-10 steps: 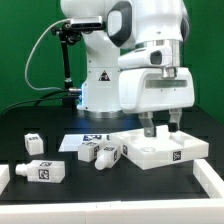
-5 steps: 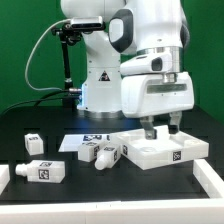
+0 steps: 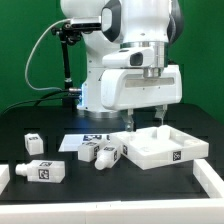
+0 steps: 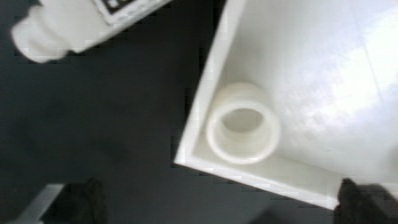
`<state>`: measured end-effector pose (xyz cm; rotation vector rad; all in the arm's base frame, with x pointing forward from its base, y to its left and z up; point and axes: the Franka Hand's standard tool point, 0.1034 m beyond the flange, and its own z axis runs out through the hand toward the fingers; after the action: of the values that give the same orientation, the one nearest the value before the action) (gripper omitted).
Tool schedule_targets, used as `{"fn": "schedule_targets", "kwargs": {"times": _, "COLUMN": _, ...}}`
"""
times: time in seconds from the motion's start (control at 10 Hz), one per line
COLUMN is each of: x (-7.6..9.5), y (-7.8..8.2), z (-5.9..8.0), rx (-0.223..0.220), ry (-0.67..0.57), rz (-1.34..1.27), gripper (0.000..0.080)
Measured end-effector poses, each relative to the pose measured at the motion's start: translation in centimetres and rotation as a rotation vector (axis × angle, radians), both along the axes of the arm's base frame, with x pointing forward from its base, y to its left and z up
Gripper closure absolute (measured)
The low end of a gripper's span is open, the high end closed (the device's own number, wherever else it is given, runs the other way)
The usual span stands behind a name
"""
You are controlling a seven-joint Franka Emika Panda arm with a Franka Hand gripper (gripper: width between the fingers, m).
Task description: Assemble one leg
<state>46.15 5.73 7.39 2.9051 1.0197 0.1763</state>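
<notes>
The white tray-like tabletop (image 3: 165,148) lies on the black table at the exterior view's right. My gripper (image 3: 143,121) hangs open and empty just above its near-left corner. In the wrist view the gripper (image 4: 222,205) has dark fingertips (image 4: 71,200) set wide apart, with the tabletop's corner (image 4: 302,90) and its round socket (image 4: 240,125) between and beyond them. Two white legs (image 3: 100,154) with square tags lie side by side left of the tabletop. One of them shows in the wrist view (image 4: 80,25).
Two more legs lie further to the exterior view's left, one small (image 3: 35,143) and one near the front edge (image 3: 42,172). The marker board (image 3: 88,140) lies flat behind the legs. The robot base (image 3: 100,85) stands at the back.
The gripper has shifted to the exterior view's left, from over the tabletop's middle to above its left corner. It stays open and empty. The parts have not moved.
</notes>
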Motion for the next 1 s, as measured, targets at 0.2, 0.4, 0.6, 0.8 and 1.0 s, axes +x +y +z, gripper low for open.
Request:
{"fn": "schedule_targets", "kwargs": {"times": 0.2, "x": -0.1, "y": -0.1, "z": -0.2, "rx": -0.001, "ry": 0.006, "rz": -0.004, "gripper": 0.0150}}
{"fn": "schedule_targets", "kwargs": {"times": 0.4, "x": -1.5, "y": -0.5, "z": -2.2, "rx": -0.005, "ry": 0.074, "rz": -0.041, "gripper": 0.0150}}
{"fn": "schedule_targets", "kwargs": {"times": 0.6, "x": -2.8, "y": -0.7, "z": -4.4, "rx": 0.002, "ry": 0.119, "rz": -0.073, "gripper": 0.0150}}
{"fn": "schedule_targets", "kwargs": {"times": 0.8, "x": -3.2, "y": -1.2, "z": -5.3, "rx": -0.004, "ry": 0.158, "rz": -0.092, "gripper": 0.0150}}
{"fn": "schedule_targets", "kwargs": {"times": 1.0, "x": -3.5, "y": -0.7, "z": -6.3, "rx": -0.002, "ry": 0.163, "rz": -0.088, "gripper": 0.0150}}
